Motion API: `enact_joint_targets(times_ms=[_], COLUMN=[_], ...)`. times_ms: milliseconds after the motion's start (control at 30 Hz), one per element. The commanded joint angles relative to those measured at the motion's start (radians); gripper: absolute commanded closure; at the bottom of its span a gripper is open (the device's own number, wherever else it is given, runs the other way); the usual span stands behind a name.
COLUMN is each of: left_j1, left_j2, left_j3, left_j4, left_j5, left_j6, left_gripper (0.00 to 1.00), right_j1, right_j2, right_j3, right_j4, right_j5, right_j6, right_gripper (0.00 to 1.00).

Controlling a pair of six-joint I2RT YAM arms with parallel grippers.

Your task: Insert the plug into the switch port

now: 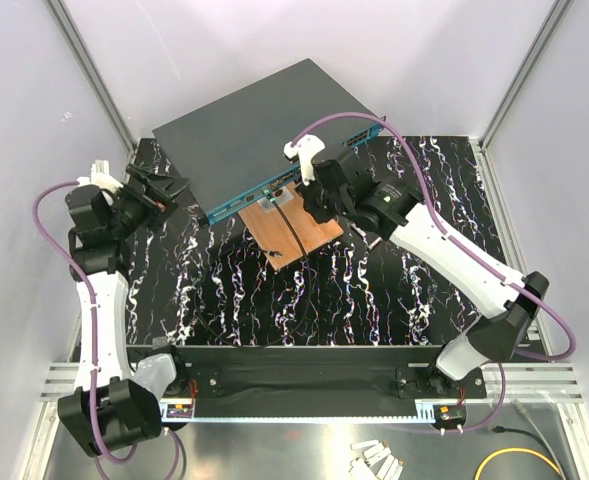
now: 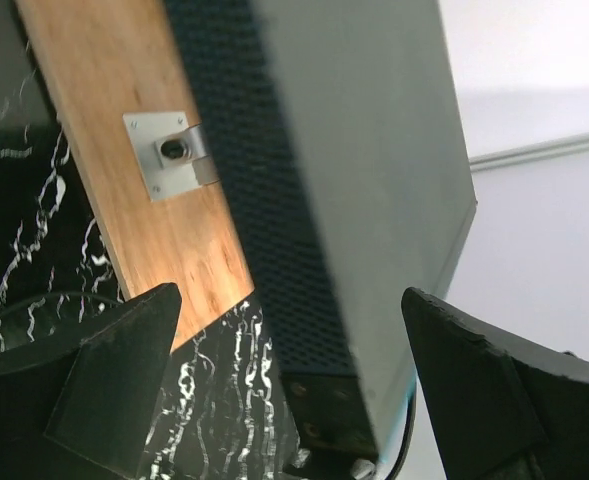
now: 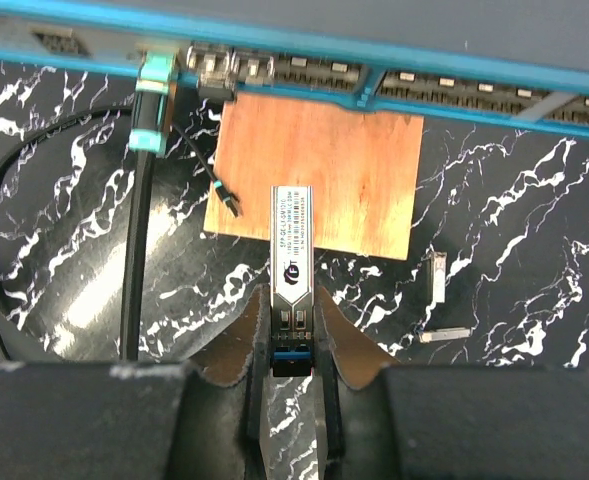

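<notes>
**Right tool.** The right tool (image 3: 292,345) is pinching the plug (image 3: 291,245). Its two fingers (image 3: 236,350) clamp the rear end of the plug, at the blue latch. The metal body of the plug projects straight ahead of the tool, label side up.

**Position of the plug.** The tip of the plug lies over the middle of the copper-brown board (image 3: 354,160). It stops short of the switch (image 3: 424,82), and you see bare board between the tip and the port row. The teal-blue front edge of the switch runs across directly ahead of the tool. Ahead and to the left of the tool, a teal connector (image 3: 151,100) on a black cable (image 3: 137,260) sits in one port. To the right of the tool, two small metal pieces (image 3: 437,275) lie on the counter (image 3: 514,230).

**Left tool.** The left tool (image 1: 171,188) is spread wide and holds nothing. In the left wrist view, the end corner of the switch stands between its fingers (image 2: 114,380) with a gap on each side.
</notes>
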Motion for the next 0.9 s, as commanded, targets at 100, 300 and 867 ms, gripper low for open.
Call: enact_joint_targets(times_ms=[100, 300, 867], left_j1=[-0.006, -0.053, -0.173], left_j2=[-0.007, 0.007, 0.067], left_j3=[-0.101, -0.199, -0.179], left_j4=[0.289, 0.522, 0.547], left_j5=[0.028, 0.028, -0.001], left_j6=[-0.152, -0.266, -0.264], left_gripper=[0.01, 0.02, 0.32], right_j1=[0.008, 0.008, 0.008], right_j2=[0.058, 0.075, 0.147], right_j3=[0.091, 0.094, 0.171], right_j4=[0.031, 0.065, 0.071], right_j5=[0.03, 0.016, 0.088], right_j6=[0.073, 0.09, 0.117], right_gripper=[1.0, 1.0, 1.0])
